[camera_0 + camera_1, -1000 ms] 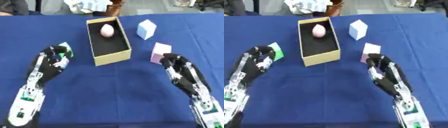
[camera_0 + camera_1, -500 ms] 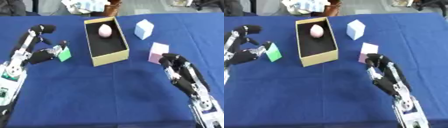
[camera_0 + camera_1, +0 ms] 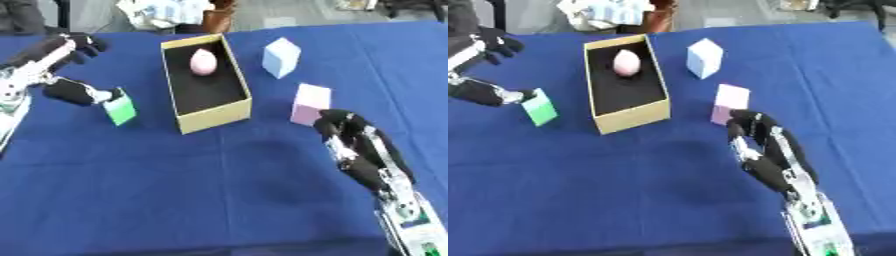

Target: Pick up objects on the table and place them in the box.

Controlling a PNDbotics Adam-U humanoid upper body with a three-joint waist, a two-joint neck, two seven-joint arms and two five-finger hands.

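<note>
My left hand (image 3: 66,75) sits beside the green block (image 3: 120,108), its thumb tip touching the block's near-left top edge while the other fingers arch above and away from it, so the hand is spread wide and not yet holding anything. The block rests tilted on the blue counter (image 3: 175,190), between this hand and the long wall of the cardboard box (image 3: 213,116). I judge it light and stiff, probably foam or plastic with smooth faces, so I would pinch it across two opposite flat sides, near the middle, to stop it twisting out. The box stands just beyond the block from the hand, already holding a pink egg-shaped thing (image 3: 203,62) at its far end; its wall is what I must lift over, and a knock could shove the light box askew. My right hand (image 3: 350,137) hangs with curled fingers just in front of the pink block (image 3: 310,103), not clearly touching it and holding nothing. The pale blue block (image 3: 281,57) stands farther off, beyond the pink one.
</note>
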